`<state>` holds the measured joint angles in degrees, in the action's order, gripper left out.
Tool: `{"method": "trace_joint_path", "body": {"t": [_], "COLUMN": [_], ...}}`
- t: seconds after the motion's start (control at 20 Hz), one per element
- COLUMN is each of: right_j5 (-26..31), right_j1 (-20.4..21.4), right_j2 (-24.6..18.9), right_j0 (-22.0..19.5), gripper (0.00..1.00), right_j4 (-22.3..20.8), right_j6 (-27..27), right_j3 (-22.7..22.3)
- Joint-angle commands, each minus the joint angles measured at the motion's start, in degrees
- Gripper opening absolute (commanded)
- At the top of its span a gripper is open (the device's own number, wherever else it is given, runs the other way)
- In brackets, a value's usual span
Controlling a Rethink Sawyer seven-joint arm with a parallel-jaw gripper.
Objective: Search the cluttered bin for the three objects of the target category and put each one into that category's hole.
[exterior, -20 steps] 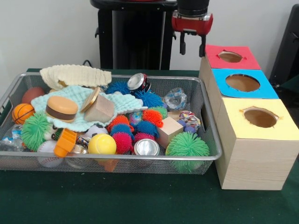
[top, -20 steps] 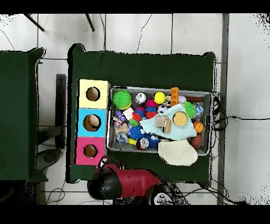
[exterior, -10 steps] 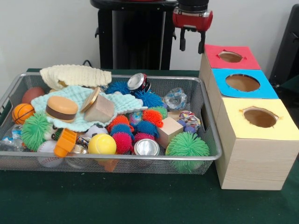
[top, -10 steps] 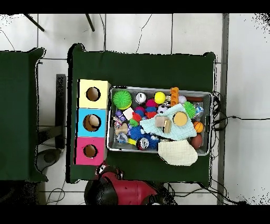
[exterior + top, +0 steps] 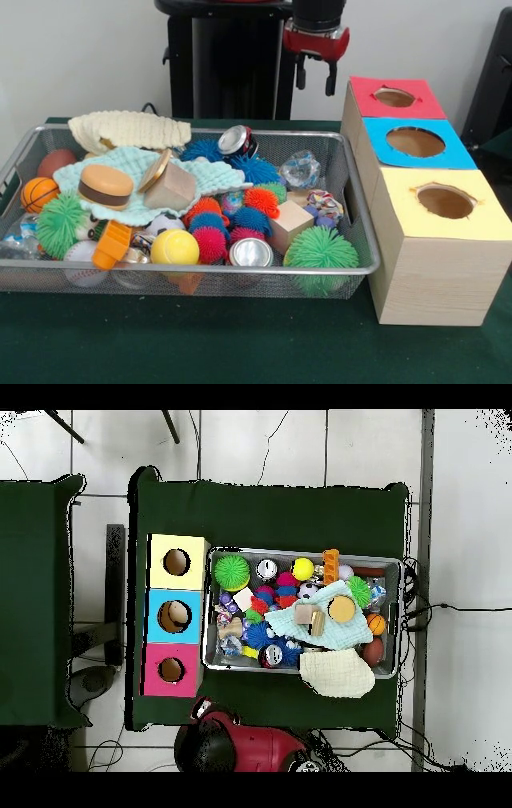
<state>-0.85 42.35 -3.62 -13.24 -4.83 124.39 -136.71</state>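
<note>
I see even, bright indoor light, soft shadows under the wire bin (image 5: 352, 268), mild glare on the can tops, front view slightly soft.

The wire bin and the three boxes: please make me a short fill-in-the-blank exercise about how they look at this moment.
1. Of the three coloured tops, the yellow box is the one nearest the camera, and the ____ box sits farthest back.
2. The toy hamburger rests on a pale ____ cloth.
3. The pincer hangs beyond the bin's far edge and holds ____.
4. The box between the other two has a ____ top.

Missing words: red; green; nothing; blue
</note>
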Motion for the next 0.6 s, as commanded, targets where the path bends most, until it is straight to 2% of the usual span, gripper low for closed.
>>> {"method": "trace_joint_path", "body": {"t": [0.05, 0.35, 0.6], "right_j5": [0.06, 2.24, 2.39], "right_j1": [-4.77, -7.65, -8.13], "right_j2": [-1.16, -2.61, -2.63], "right_j0": [-1.45, -3.57, -3.84], "gripper": [1.0, 1.0, 1.0], "right_j4": [4.99, 4.73, 4.82], "right_j6": [8.9, 6.11, 6.3], "right_j3": [9.2, 13.6, 14.65]}}
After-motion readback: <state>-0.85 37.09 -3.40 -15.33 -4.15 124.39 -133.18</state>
